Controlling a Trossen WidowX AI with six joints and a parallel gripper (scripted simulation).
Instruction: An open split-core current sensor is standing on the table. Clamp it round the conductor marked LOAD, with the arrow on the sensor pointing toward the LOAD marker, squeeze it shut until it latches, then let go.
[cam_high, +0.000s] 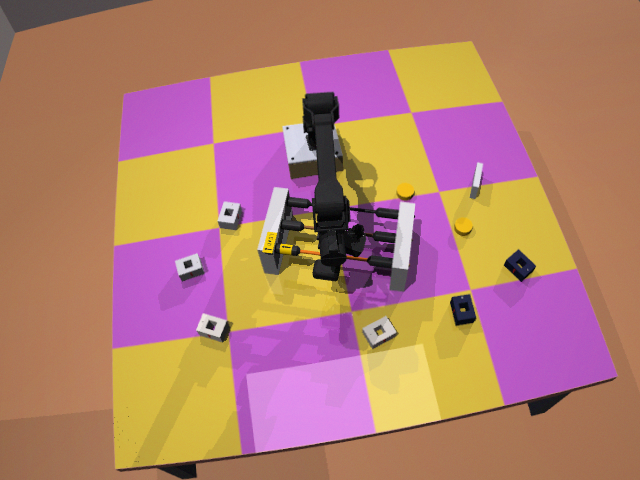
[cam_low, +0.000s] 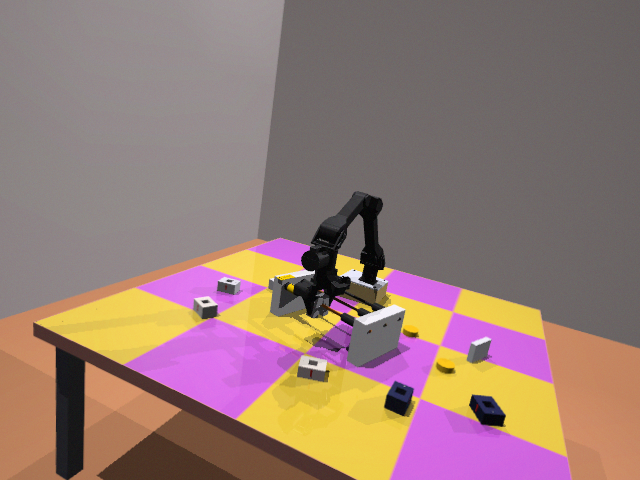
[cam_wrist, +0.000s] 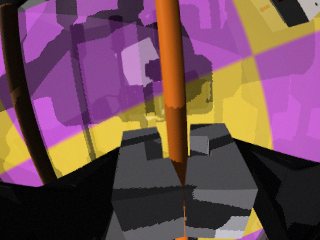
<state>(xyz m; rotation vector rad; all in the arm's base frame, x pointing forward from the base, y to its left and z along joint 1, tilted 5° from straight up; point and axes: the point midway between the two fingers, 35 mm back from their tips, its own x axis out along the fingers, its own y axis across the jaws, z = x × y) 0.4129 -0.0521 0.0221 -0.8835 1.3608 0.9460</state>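
The LOAD label (cam_high: 269, 242) (cam_low: 285, 277) is on the left white post, above the front orange conductor (cam_high: 310, 252) (cam_wrist: 171, 60), which also has a yellow tag (cam_high: 285, 249) (cam_low: 290, 287). The gripper (cam_wrist: 184, 192) points down at this conductor and is shut on the grey sensor (cam_low: 321, 304) (cam_wrist: 145, 172). In the wrist view the sensor's halves stand on either side of the conductor, with a thin orange line between them lower down. Whether it is latched cannot be told. Its arrow is not readable, and the arm hides it in the top view.
Two more conductors run behind, between the left white post (cam_high: 276, 206) and right white post (cam_high: 405, 232) (cam_low: 377, 335). Several white blocks, one at front (cam_high: 379, 331) (cam_low: 312, 368), two dark blue blocks (cam_high: 462, 308) (cam_high: 520, 265), two yellow discs (cam_high: 405, 191) (cam_high: 463, 226) and a white plate (cam_high: 477, 179) stand around.
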